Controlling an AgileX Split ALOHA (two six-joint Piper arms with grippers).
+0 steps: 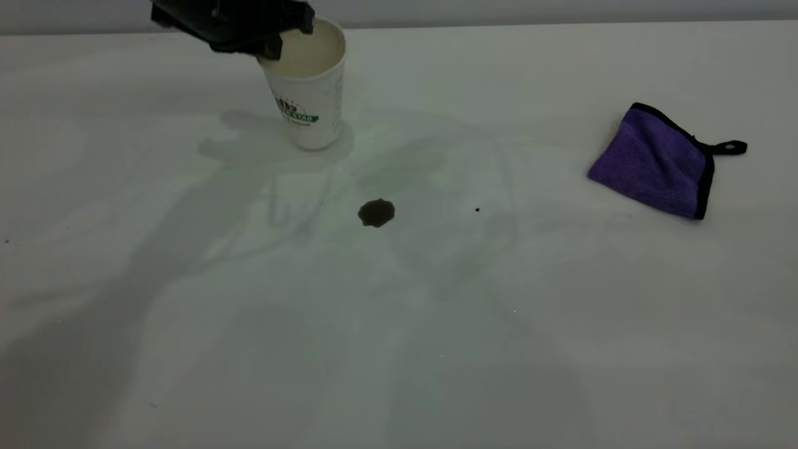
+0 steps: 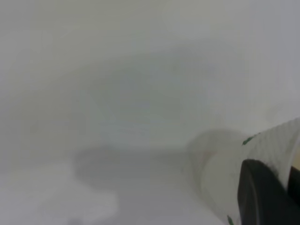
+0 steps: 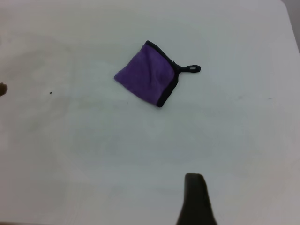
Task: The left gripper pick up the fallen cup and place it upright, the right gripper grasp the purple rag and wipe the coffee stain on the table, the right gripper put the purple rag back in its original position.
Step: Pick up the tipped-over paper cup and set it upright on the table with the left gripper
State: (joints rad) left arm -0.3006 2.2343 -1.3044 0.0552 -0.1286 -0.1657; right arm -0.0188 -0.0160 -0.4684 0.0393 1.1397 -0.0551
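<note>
Gripping the rim of the white ribbed paper cup (image 1: 310,93) with green lettering, the bulky all-black left gripper (image 1: 249,28) holds it near upright, slightly tilted, base on the broad white matte table (image 1: 399,349) left of centre near the back. Nearer and right of the cup lies the small dark brown coffee stain (image 1: 376,212). Far right rests the folded purple rag (image 1: 654,162) with black edging, well apart; only one finger (image 3: 196,201) of the right gripper shows above the table, so its state cannot be told.

One cup (image 1: 310,93), one purple rag (image 1: 654,161), one coffee stain (image 1: 376,212).
</note>
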